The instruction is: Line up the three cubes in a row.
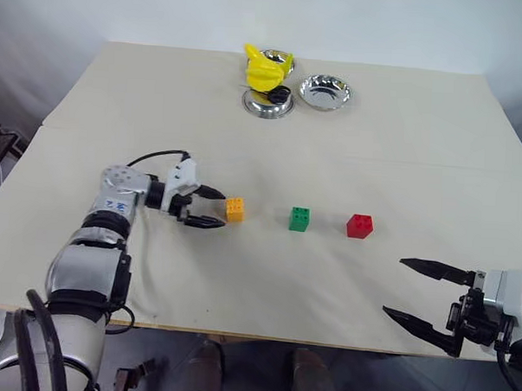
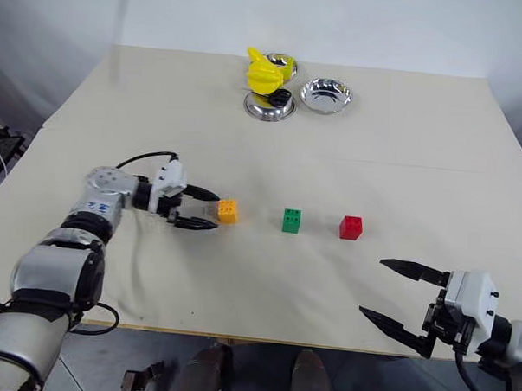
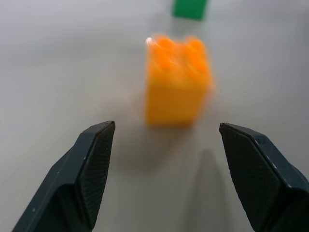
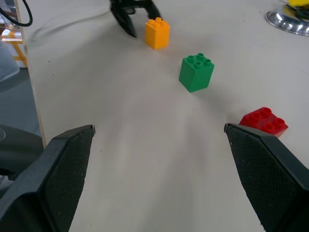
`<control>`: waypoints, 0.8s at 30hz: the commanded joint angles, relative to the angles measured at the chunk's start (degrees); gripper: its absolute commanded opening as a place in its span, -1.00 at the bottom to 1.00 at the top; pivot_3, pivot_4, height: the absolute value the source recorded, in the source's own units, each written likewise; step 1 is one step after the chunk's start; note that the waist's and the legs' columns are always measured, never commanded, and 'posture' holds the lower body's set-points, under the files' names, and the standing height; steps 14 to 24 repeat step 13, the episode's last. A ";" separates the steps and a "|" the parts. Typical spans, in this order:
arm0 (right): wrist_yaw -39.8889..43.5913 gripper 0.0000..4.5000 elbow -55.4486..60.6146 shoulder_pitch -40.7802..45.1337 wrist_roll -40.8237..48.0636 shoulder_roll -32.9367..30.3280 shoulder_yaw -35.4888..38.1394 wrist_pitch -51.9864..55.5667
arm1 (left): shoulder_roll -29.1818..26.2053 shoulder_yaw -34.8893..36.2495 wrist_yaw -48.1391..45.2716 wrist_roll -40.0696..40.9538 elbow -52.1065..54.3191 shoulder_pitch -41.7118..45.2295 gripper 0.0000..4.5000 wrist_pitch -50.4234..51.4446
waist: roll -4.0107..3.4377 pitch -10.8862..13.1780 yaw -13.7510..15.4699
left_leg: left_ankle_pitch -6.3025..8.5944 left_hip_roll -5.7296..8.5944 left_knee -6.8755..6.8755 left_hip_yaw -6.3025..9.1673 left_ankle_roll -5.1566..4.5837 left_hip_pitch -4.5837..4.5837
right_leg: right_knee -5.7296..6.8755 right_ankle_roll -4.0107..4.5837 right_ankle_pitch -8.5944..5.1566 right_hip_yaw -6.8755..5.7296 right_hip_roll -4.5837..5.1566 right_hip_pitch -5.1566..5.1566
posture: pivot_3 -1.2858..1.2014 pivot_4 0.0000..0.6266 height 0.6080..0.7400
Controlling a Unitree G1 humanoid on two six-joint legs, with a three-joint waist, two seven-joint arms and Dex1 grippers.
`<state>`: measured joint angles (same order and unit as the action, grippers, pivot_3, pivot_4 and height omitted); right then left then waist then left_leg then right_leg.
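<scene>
Left claw: while its two fingers are standing apart, the left claw [image 1: 211,207] is lying low on the surface [image 1: 402,150], gripping nothing, its tips just beside the orange cube [image 1: 235,209] and not touching it.
Right claw: the right claw [image 1: 420,293] is hanging wide open and empty at the near right edge, well apart from the cubes.
Cubes: the orange cube, the green cube [image 1: 300,219] and the red cube [image 1: 359,226] are sitting upright in a row across the middle, spaced apart, green between the other two.
Far side: three steel bowls [image 1: 324,92] and a yellow object [image 1: 266,68] are sitting near the far edge.
</scene>
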<state>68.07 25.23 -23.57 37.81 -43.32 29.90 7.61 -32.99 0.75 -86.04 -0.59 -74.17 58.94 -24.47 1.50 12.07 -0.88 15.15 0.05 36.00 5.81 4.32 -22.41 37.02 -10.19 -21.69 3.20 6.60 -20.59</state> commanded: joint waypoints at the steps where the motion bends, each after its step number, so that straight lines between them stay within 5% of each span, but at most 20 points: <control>1: 2.93 1.00 -3.39 -0.67 1.16 -0.90 4.21 -1.44 | -6.56 1.85 -6.32 5.32 4.78 -4.00 0.63 -1.01 | 0.00 0.00 -0.26 | 0.00 -0.01 0.01 0.00 0.00 -0.01 | 0.00 0.00 0.00 0.01 0.01 0.00 | 0.03 -0.52 1.00; 7: 9.29 1.00 -17.95 0.00 -3.89 -3.30 8.41 -9.48 | -17.00 7.18 -2.98 12.66 17.41 -20.12 0.63 0.48 | -0.04 -0.02 -0.75 | 0.09 -0.03 -0.05 -0.01 -0.16 0.03 | -0.03 0.02 0.00 0.04 0.02 0.04 | 0.03 -0.52 1.00; 13: 9.76 1.00 -25.07 3.20 -6.43 -3.33 7.05 -14.25 | -16.82 11.50 2.56 17.78 31.52 -32.77 0.63 4.41 | -0.07 -0.01 -0.40 | 0.09 -0.05 -0.06 0.01 -0.16 0.10 | 0.07 0.08 -0.03 0.05 0.03 0.08 | 0.03 -0.52 1.00; 24: 9.76 1.00 -25.07 3.20 -6.43 -3.33 7.05 -14.25 | -16.82 11.50 2.56 17.78 31.52 -32.77 0.63 4.41 | -0.07 -0.01 -0.40 | 0.09 -0.05 -0.06 0.01 -0.16 0.10 | 0.07 0.08 -0.03 0.05 0.03 0.08 | 0.03 -0.52 1.00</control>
